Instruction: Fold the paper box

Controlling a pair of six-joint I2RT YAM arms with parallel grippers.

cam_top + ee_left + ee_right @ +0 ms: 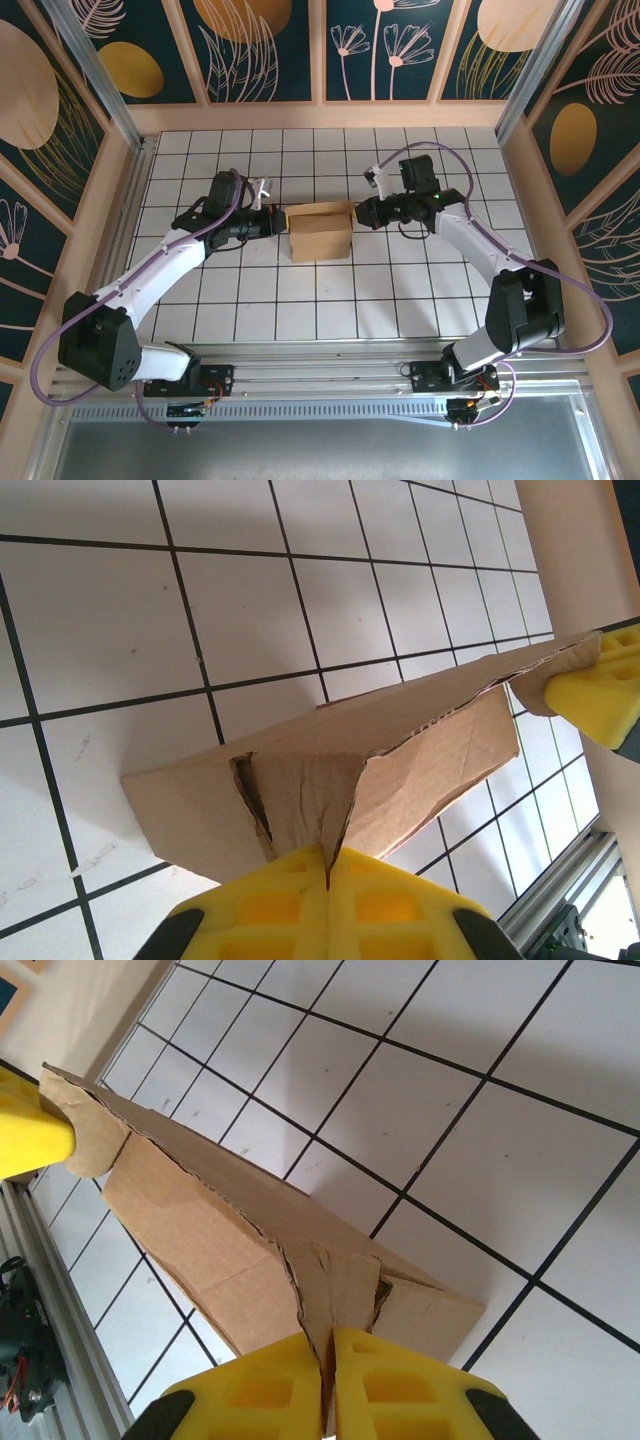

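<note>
Yellow pads (260, 905) of the left claw (328, 868) pinched one end flap of the paper box (320, 232), the right claw (327, 1360) the opposite flap; centred on the desk (250, 300), it looked half-formed, closing seemingly left.

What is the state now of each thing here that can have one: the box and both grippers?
paper box: partly folded, pinched at its two opposite ends.
left gripper: shut on the cardboard at one end of the box.
right gripper: shut on the cardboard at the other end.
</note>
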